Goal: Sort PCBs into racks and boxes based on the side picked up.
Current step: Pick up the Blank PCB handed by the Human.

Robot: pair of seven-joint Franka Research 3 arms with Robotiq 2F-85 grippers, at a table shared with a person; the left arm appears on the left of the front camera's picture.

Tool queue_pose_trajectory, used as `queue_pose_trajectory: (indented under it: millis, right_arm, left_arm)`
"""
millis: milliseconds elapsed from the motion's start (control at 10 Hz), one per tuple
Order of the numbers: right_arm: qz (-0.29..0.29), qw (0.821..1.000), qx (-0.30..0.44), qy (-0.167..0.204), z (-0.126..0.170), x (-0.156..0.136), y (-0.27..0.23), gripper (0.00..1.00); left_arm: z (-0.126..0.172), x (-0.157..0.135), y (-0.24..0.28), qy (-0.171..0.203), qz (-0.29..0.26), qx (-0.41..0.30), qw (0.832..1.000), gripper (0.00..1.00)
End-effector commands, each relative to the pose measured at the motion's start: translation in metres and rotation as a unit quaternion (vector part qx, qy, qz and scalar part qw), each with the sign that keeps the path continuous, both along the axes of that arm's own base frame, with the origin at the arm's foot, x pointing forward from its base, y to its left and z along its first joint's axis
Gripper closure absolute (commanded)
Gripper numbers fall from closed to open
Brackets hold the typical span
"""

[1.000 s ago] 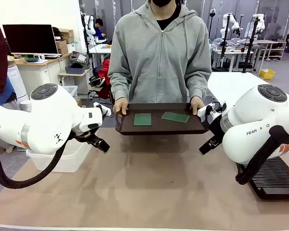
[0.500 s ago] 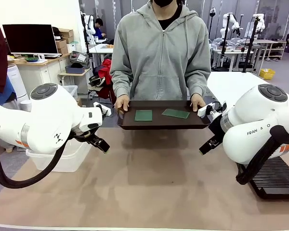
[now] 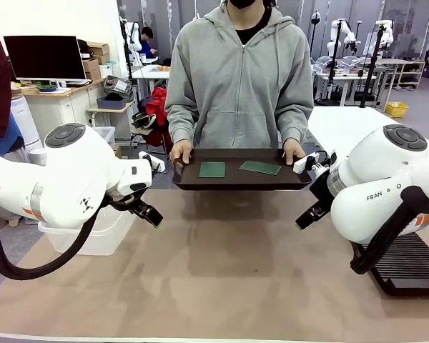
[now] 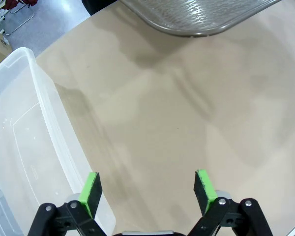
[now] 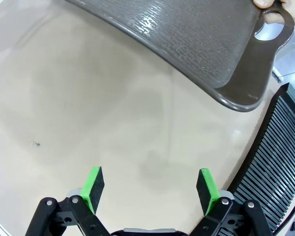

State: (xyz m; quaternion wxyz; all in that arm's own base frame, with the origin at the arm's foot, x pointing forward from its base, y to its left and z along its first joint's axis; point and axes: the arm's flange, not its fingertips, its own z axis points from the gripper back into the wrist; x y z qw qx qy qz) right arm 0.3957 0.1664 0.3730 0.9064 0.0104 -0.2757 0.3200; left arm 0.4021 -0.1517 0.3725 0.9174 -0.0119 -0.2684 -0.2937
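Note:
Two green PCBs lie flat on a dark brown handled tray (image 3: 243, 184) that a person holds above the table's far edge: a squarer PCB (image 3: 212, 169) on the left and a longer one (image 3: 260, 167) on the right. My left gripper (image 4: 147, 189) hangs open over bare table beside the clear box (image 4: 19, 147), with the tray's underside (image 4: 196, 14) ahead. My right gripper (image 5: 150, 189) is open too, below the tray's underside (image 5: 187, 34), with the black slotted rack (image 5: 270, 162) at its right. Neither gripper holds anything.
In the front view the clear box (image 3: 93, 239) sits at the table's left edge under my left arm, and the rack (image 3: 407, 264) at the right edge under my right arm. The person's hands (image 3: 180, 153) grip both tray handles. Tan table surface (image 3: 222, 271) lies between the arms.
The person has raised the tray a little and brought it more level. Both arms and grippers have stayed where they were.

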Motion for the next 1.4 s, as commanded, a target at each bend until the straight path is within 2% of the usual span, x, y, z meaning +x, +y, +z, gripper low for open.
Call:
queue_pose_trajectory:
  millis: [0,500,600,700,900,1200,1300]
  right_arm:
    - [0.000,1.000,0.000,0.000,0.000,0.000,0.000,0.00]
    - [0.000,1.000,0.000,0.000,0.000,0.000,0.000,0.00]
    - [0.017,0.999,0.012,0.033,0.016,-0.018,0.002,0.00]
    - [0.029,0.998,-0.003,0.049,0.033,-0.021,-0.009,0.00]
    - [0.033,0.997,0.023,0.064,0.056,-0.035,-0.010,0.00]
    - [0.073,0.990,0.058,0.110,0.113,-0.040,-0.036,0.00]
    - [0.084,0.988,0.062,0.113,0.138,-0.040,-0.047,0.00]
  left_arm:
    - [0.000,0.000,0.000,0.000,0.000,0.000,1.000,0.00]
    - [0.000,0.000,0.000,0.000,0.000,0.000,1.000,0.00]
    - [0.017,-0.015,-0.005,0.032,-0.018,-0.006,0.999,0.00]
    - [0.031,-0.024,-0.008,0.041,-0.015,-0.022,0.999,0.00]
    - [0.061,-0.031,0.018,0.070,-0.075,-0.045,0.994,0.00]
    - [0.113,-0.041,0.037,0.069,-0.152,-0.105,0.980,0.00]
    - [0.129,-0.042,0.044,0.058,-0.156,-0.112,0.980,0.00]
